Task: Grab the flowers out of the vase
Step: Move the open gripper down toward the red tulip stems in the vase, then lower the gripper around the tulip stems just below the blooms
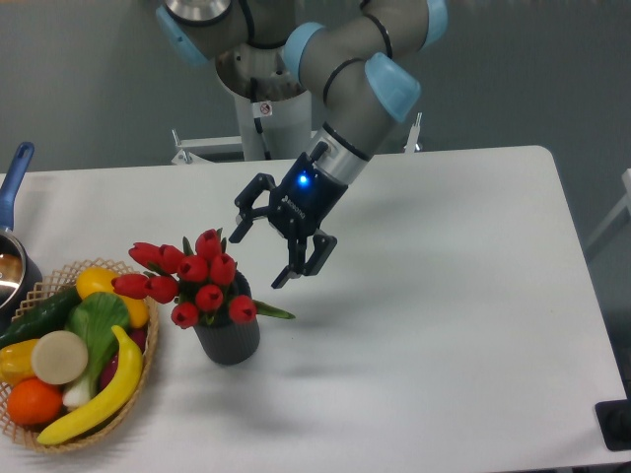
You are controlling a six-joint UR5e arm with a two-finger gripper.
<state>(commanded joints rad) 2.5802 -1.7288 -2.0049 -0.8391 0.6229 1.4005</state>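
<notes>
Fingers [258, 258] spread wide, holding nothing, touching nothing. Flowers [193, 275] in vase [228, 336] on counter [424, 296], just left and below fingertips.

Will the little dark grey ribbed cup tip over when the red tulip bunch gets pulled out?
Maybe. The dark grey ribbed cup looks small and probably light, while the red tulip bunch spreads wider than it and leans left. The open black two-finger gripper would likely do best lifting straight up.
</notes>
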